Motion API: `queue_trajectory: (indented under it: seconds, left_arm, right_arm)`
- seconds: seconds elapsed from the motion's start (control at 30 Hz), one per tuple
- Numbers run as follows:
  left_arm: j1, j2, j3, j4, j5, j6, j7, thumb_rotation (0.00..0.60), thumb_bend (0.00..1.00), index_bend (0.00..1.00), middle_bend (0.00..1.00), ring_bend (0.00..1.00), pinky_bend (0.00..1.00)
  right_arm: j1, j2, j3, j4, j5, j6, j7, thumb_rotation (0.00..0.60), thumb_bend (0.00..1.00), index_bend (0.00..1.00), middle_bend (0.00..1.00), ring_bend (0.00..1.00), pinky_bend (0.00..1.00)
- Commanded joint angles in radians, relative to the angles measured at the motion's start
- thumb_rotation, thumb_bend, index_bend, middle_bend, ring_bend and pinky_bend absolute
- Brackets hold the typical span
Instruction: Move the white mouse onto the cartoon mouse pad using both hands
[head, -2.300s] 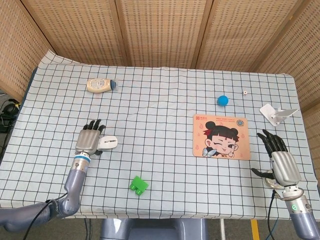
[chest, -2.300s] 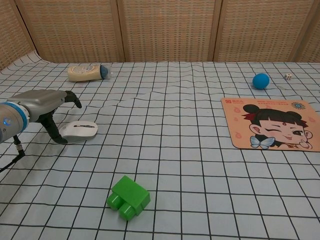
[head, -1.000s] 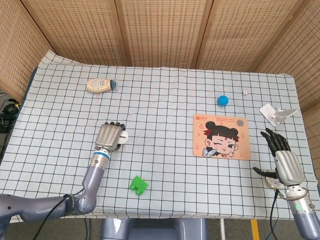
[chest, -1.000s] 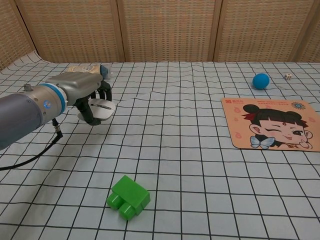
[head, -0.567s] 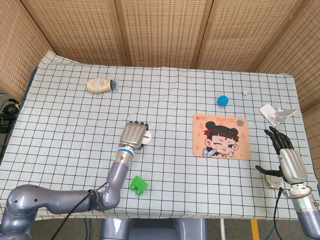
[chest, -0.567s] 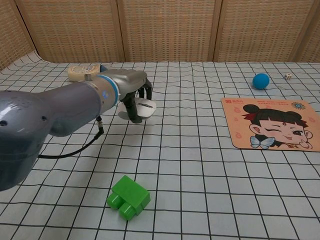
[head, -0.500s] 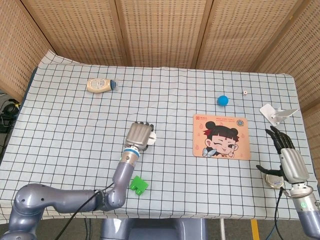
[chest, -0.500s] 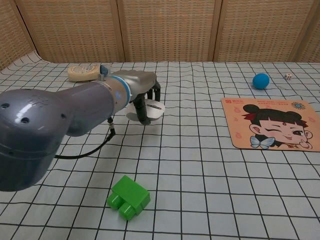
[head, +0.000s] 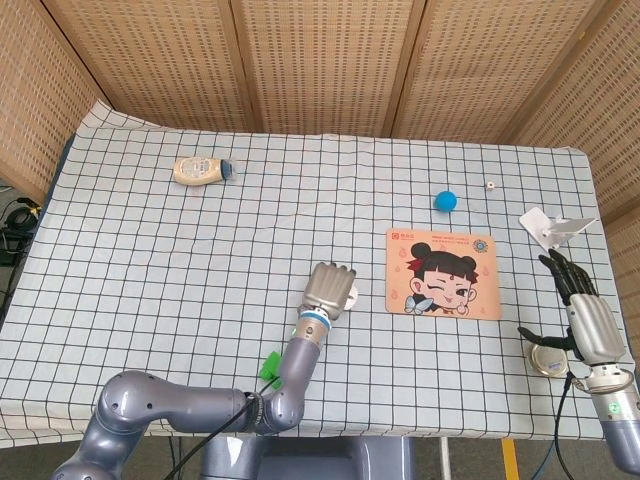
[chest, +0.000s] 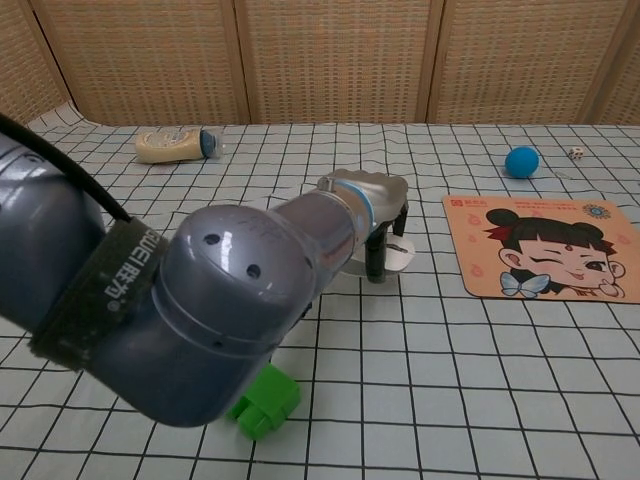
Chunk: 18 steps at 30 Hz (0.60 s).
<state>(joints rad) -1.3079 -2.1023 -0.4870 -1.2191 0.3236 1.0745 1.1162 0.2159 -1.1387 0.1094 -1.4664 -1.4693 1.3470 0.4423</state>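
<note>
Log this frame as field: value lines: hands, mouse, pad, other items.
left hand: holds the white mouse, just left of the pad
right hand: empty, fingers spread, at the table's right edge, away from the mouse
white mouse: in the left hand's grip, mostly hidden under it in head view; not on the pad
cartoon mouse pad: flat on the checked cloth, nothing on it
other items: blue ball; green block; bottle lying on its side; small die
task state: mouse not yet on pad
</note>
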Motion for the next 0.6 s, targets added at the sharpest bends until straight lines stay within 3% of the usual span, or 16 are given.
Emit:
queue_trajectory:
  seconds: [0.03,0.27,0.37,0.43,0.53,0.6]
  left_arm:
    - [-0.020,-0.024,-0.009,0.027,-0.003,-0.017,-0.014,0.600,0.55,0.56,0.32,0.30,0.38]
    - [-0.057,-0.079,-0.022,0.107,0.027,-0.053,-0.065,0.600,0.54,0.53,0.30,0.29,0.37]
    - [-0.053,-0.077,-0.019,0.102,0.036,-0.075,-0.083,0.600,0.48,0.36,0.12,0.14,0.25]
    - [-0.044,-0.068,-0.014,0.088,0.041,-0.083,-0.097,0.600,0.36,0.22,0.01,0.02,0.11]
    - [-0.024,-0.045,-0.005,0.058,0.046,-0.084,-0.115,0.600,0.25,0.10,0.00,0.00,0.01]
    - [-0.005,-0.021,0.002,0.028,0.046,-0.082,-0.126,0.600,0.22,0.06,0.00,0.00,0.00]
  right_arm:
    - [0.000,-0.001,-0.001,0.000,-0.002,0.001,-0.003,0.600,0.14,0.00,0.00,0.00,0.00]
    - [-0.003,0.001,0.000,-0.004,-0.005,0.008,-0.003,0.600,0.14,0.00,0.00,0.00,0.00]
    - [-0.003,0.001,0.001,-0.002,-0.002,0.008,-0.003,0.600,0.14,0.00,0.00,0.00,0.00]
    - [-0.003,0.000,0.001,-0.002,-0.002,0.008,-0.005,0.600,0.14,0.00,0.00,0.00,0.00]
    - [-0.003,-0.001,0.000,-0.003,-0.004,0.010,-0.014,0.600,0.14,0.00,0.00,0.00,0.00]
    - [-0.004,-0.002,-0.001,-0.006,-0.005,0.012,-0.022,0.600,0.14,0.00,0.00,0.00,0.00]
